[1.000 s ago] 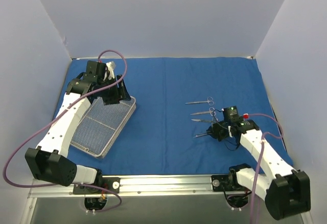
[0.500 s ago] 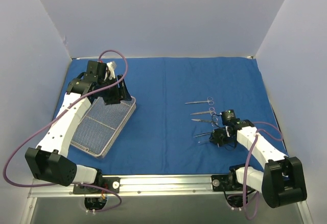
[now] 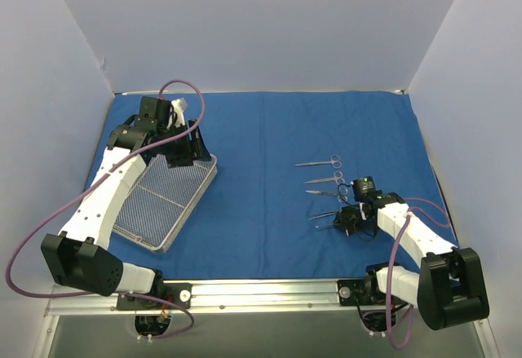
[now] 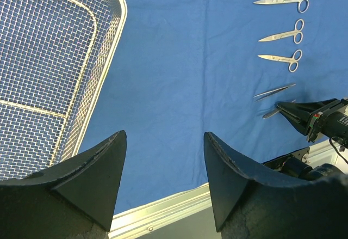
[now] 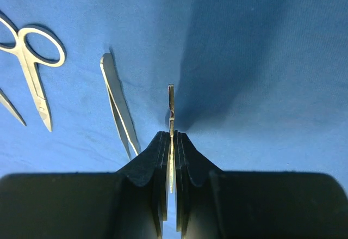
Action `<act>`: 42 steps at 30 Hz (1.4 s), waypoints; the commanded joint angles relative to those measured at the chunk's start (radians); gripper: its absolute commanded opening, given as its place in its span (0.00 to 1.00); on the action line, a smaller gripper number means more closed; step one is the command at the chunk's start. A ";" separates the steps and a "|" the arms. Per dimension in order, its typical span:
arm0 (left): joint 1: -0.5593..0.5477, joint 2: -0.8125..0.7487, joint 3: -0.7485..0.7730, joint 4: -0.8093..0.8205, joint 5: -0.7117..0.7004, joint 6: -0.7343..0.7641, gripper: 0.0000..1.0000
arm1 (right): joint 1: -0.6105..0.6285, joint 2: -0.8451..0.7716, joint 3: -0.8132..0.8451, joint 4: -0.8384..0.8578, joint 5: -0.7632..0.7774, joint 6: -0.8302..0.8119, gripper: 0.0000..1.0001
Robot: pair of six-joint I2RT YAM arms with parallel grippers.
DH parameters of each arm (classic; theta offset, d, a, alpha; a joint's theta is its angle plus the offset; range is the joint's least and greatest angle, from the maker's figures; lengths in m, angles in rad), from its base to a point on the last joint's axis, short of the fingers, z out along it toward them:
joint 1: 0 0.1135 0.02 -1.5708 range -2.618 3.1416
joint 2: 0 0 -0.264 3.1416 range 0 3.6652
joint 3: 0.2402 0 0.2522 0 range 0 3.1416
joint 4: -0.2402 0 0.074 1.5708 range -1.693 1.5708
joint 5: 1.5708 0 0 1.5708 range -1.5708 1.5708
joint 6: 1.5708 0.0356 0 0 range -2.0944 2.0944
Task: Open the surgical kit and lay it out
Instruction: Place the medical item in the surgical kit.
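Lower right, the right end effector (image 5: 171,141) pinches forceps (image 5: 171,105) low over the cloth (image 5: 261,59) (likely to join the scissors (image 5: 38,100) row); upper left, the left end effector (image 4: 164,141) gapes wide by the tray (image 4: 120,21).

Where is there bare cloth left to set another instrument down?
Widest bare stretch: the blue cloth between the mesh tray and the scissors column. The far strip beyond it is bare too. Crowded by the forceps, where the right gripper pinches a thin instrument.

Bare cloth (image 3: 261,179) lies between tray (image 3: 196,199) and scissors (image 3: 320,163) — walls (image 3: 261,24) hem three sides.
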 commanded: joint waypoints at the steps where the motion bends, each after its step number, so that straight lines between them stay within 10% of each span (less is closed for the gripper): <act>1: -0.005 0.003 0.024 0.043 0.021 0.011 0.67 | -0.004 0.010 0.004 -0.015 0.034 0.030 0.00; 29: -0.003 0.005 -0.004 0.053 0.034 0.020 0.67 | -0.027 0.015 -0.003 -0.078 0.051 -0.013 0.20; 42: -0.002 -0.015 -0.014 0.046 0.021 0.026 0.68 | -0.035 -0.051 0.247 -0.260 0.104 -0.244 0.32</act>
